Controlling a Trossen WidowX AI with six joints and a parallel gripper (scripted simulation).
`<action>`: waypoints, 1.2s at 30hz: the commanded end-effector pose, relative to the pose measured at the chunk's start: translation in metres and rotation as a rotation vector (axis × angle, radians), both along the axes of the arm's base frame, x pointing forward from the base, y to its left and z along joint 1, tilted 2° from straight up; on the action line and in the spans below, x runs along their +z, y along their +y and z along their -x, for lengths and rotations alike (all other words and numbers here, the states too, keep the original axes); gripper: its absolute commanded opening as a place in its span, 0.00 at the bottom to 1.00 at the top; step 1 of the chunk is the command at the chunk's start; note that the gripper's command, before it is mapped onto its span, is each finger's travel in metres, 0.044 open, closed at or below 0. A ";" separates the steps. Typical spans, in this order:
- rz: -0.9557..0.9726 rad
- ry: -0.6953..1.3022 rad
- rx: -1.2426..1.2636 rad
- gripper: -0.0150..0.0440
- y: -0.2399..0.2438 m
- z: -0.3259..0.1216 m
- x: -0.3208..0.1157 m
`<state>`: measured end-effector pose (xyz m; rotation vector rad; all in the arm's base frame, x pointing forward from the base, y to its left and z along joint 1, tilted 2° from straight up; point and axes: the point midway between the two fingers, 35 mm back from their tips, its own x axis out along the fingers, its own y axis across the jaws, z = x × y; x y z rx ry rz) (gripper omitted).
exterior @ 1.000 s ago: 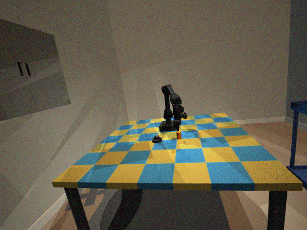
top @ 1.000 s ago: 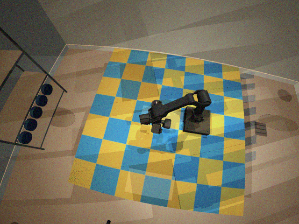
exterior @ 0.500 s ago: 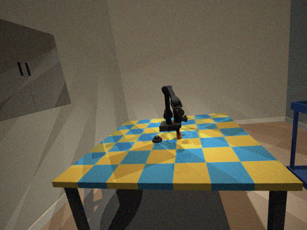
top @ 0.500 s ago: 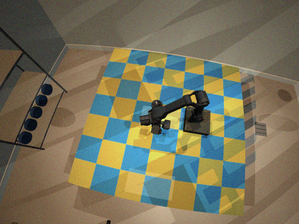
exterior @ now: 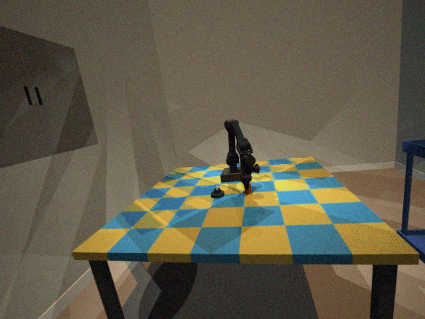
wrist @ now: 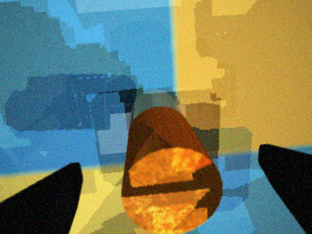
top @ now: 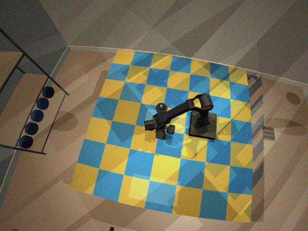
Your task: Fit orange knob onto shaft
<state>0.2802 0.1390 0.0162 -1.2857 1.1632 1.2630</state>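
Observation:
The orange knob (exterior: 250, 188) (wrist: 171, 195) stands upright on the table; in the wrist view its top shows a dark stripe. It is hidden under the arm in the top view. My gripper (top: 165, 132) (exterior: 248, 191) (wrist: 172, 162) is open and pointing down, with one finger on each side of the knob and gaps between. The dark round pedestal (top: 158, 109) (exterior: 217, 195) stands apart from the knob, left of the gripper in the exterior view. Its silver shaft (top: 160, 106) (exterior: 216, 188) is bare; its flat side cannot be made out. The knob's underside is hidden.
The checkered blue and yellow table (top: 139, 161) (exterior: 264, 236) carries the arm's base (top: 203, 133) (exterior: 229, 175). The arm's forearm passes close beside the pedestal in the top view. A rack with several dark blue round things (top: 37, 115) stands off the table.

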 end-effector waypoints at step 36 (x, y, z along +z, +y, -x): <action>-0.029 -0.038 -0.041 0.28 0.004 -0.007 -0.014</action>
